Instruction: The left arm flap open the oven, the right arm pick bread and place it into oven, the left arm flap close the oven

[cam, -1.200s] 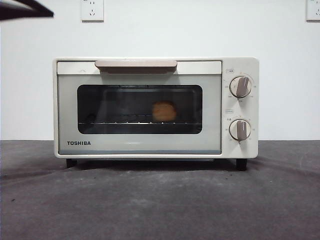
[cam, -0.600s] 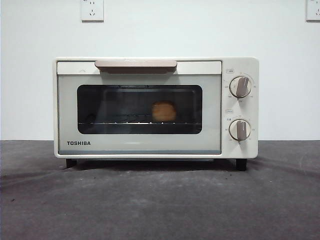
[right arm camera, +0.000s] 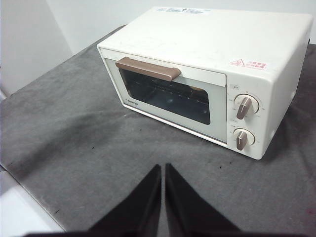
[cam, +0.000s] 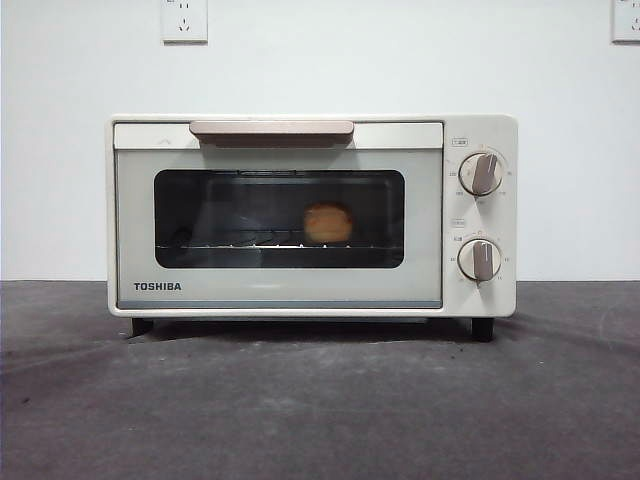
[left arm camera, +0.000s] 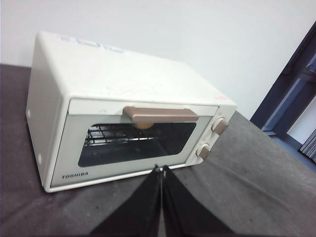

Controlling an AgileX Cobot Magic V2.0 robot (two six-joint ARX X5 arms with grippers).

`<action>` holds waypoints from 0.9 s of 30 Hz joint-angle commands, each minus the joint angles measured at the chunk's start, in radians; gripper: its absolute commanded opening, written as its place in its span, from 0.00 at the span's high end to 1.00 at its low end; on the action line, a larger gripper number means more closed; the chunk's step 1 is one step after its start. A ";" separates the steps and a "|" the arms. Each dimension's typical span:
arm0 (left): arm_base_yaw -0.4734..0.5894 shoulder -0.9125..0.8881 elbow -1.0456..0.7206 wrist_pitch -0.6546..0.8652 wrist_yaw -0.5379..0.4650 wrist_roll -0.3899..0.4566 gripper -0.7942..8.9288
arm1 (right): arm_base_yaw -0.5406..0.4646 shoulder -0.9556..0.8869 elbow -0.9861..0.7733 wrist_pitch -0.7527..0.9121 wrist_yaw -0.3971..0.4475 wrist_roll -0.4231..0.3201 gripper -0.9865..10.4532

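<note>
The cream TOSHIBA oven (cam: 310,215) stands on the dark table with its door shut. It also shows in the left wrist view (left arm camera: 123,108) and in the right wrist view (right arm camera: 207,74). The golden-brown bread (cam: 328,222) sits on the wire rack behind the glass window; a bit of it shows under the handle in the left wrist view (left arm camera: 143,125). My left gripper (left arm camera: 162,170) is shut and empty, held back in front of the oven. My right gripper (right arm camera: 163,168) is shut and empty, well away from the oven. Neither arm shows in the front view.
The oven has a beige bar handle (cam: 271,129) and two beige knobs (cam: 481,173) on its right side. A grey cloth (cam: 320,400) covers the table. The cloth's edge (right arm camera: 29,197) shows in the right wrist view. A white wall with sockets (cam: 185,20) stands behind.
A black arm tip at the top left corner of the front view has left the picture. The oven and the bread have not moved.
</note>
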 commanded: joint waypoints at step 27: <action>0.024 -0.183 -0.459 0.283 -0.604 0.203 0.91 | 0.006 -0.001 0.016 0.014 0.004 -0.014 0.91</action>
